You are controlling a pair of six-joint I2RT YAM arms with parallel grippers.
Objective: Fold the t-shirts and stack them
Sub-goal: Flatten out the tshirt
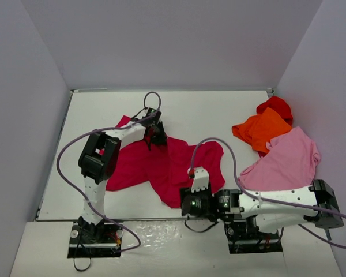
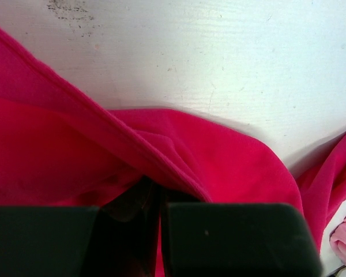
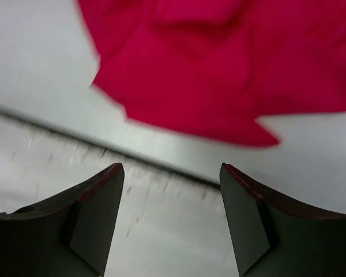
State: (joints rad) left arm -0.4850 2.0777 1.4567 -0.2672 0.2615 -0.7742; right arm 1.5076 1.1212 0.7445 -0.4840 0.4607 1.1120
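Left hand: I see it (image 1: pixel 155 136) clamped shut on a raised fold of the crimson shirt (image 1: pixel 161 164). In the wrist view its fingers (image 2: pixel 230 236) meet, with cloth (image 2: pixel 219 156) bunched at their tips.
Right hand: I see it (image 1: pixel 199 175) with its jaws apart and nothing between them. My wrist view puts it (image 3: pixel 172 167) over the desk's near edge, just short of the shirt's near hem (image 3: pixel 219 63).
Crimson shirt: rumpled across the middle of the desk (image 1: pixel 207 109), between the 2 arms.
Pink shirt: loosely spread at the near right (image 1: pixel 288 161), its near edge beside the right arm.
Orange shirt: bunched just beyond the pink one (image 1: pixel 262 130), touching it.
Red shirt: bunched at the far right (image 1: pixel 275 105), touching the orange one, close to the wall.
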